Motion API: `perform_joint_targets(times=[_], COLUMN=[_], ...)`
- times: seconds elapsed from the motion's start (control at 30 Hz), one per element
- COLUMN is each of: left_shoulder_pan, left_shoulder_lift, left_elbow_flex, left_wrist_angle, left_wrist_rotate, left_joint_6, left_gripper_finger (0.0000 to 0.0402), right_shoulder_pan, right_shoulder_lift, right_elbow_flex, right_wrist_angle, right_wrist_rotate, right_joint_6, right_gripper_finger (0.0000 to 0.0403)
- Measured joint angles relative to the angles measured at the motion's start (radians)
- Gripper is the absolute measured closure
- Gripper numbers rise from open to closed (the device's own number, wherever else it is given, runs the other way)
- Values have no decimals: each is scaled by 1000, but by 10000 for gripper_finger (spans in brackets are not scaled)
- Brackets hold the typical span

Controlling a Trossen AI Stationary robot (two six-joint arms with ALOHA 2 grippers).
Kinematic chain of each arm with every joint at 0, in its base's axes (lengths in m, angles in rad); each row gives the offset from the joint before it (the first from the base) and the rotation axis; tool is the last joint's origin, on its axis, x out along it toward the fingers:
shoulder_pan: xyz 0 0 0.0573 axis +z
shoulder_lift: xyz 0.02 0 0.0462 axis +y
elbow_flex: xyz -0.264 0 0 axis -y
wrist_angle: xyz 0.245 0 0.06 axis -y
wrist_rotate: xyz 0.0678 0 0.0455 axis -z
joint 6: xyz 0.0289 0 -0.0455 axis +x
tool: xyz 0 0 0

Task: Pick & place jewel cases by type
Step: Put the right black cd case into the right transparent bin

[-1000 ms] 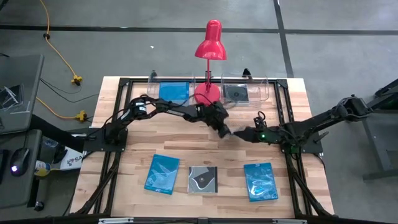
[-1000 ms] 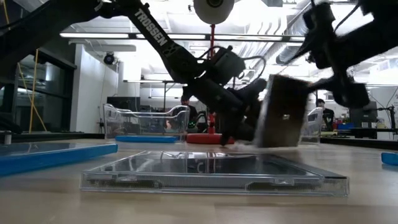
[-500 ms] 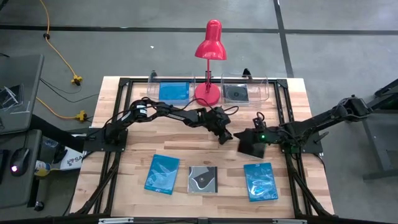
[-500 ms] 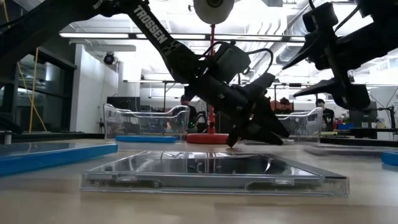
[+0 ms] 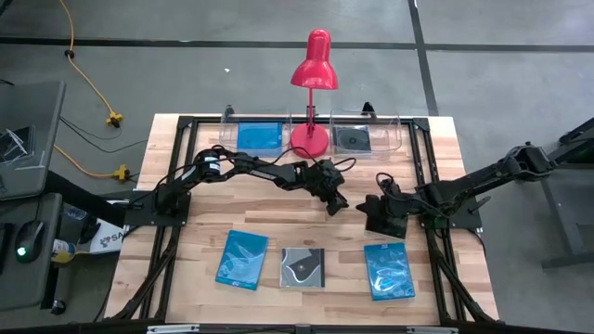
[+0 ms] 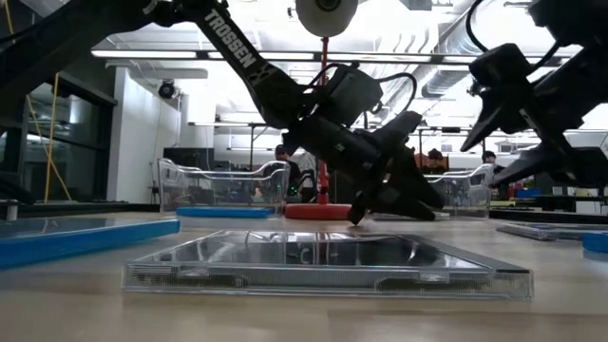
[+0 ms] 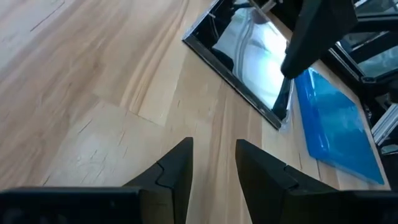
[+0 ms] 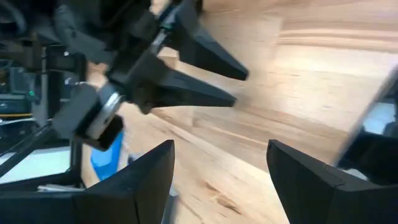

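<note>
blue jewel cases (image 5: 242,257): 3 | dark jewel cases (image 5: 303,266): 3 | trays (image 5: 375,137): 2 | left pincer (image 5: 336,206): released | right pincer (image 5: 374,206): released above one dark case (image 5: 384,223)

Bright overhead glare, low view; right wrist view perhaps blurred.

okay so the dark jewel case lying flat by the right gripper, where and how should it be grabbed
Judging by its pose, take the dark jewel case by one edge, with a finger on each face. It lies flat on the table, so only the thin rim offers purchase. The right gripper hangs open just above it, and the blue jewel case lies apart, leaving the edges free for the fingers.
</note>
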Motion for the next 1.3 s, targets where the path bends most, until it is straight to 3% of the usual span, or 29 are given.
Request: perform_joint_targets(times=[0.3, 0.53, 0.67, 0.77, 1.07, 1.3], left_shoulder_pan=[27, 41, 39, 34, 33, 33], left_shoulder_lift=[1, 1, 3, 5, 5, 5], left_elbow_flex=[0, 0, -1, -2, -2, -2], left_wrist_angle=[11, 20, 63, 116, 164, 168], left_wrist_rotate=[94, 125, 141, 144, 222, 225], left_joint_6=[-7, -10, -39, -83, -177, -176], left_gripper_finger=[282, 282, 282, 282, 282, 282], right_shoulder_pan=[-3, -42, -44, -26, 134, 271], right_shoulder_lift=[-156, -206, -164, -108, 66, 177], right_elbow_flex=[22, 297, 477, 538, 463, 444], right_wrist_angle=[-108, -652, -992, -1143, -1158, -1136], right_wrist_rotate=[38, 33, -8, -70, -253, -316], right_joint_6=[-17, -63, 1, 66, 276, 410], right_gripper_finger=[163, 163, 163, 163, 163, 163])
